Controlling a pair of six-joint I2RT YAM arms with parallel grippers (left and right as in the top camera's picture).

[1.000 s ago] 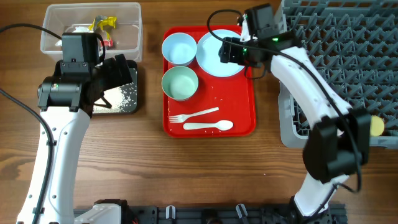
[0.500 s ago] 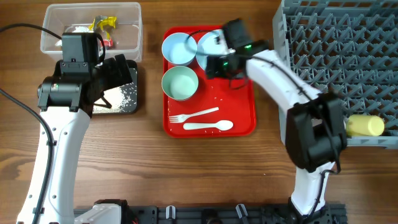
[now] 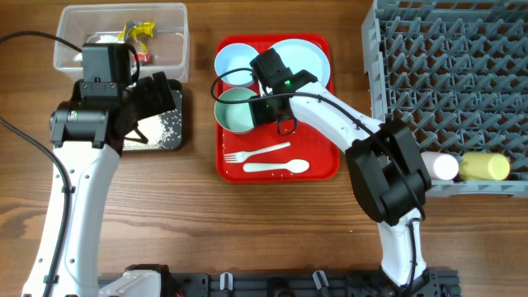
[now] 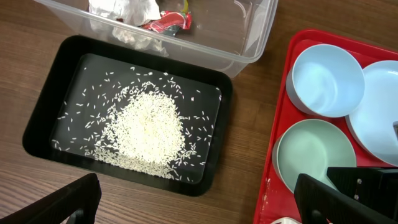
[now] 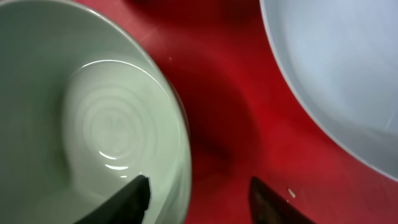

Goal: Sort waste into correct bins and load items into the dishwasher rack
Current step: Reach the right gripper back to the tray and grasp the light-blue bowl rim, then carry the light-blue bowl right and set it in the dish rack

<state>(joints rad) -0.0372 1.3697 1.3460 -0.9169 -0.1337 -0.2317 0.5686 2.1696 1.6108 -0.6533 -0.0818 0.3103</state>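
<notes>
Both grippers are spread: the right gripper [image 5: 199,196] straddles the rim of the pale green bowl [image 5: 93,124] on the red tray [image 3: 322,157], mid-frame; the left gripper [image 4: 199,202] hangs over the black tub [image 4: 38,127], left of frame.

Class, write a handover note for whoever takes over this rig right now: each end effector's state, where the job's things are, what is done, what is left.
Left end effector: open, empty, above the black tub.
Right end effector: open, straddling the rim of the near bowl on the red tray.
Done: rice in black tub; tissue and wrappers in clear tub; whitish cup and yellow cup lying in the rack.
To do: load near bowl, far bowl, plate, fork, spoon, all on the tray.
</notes>
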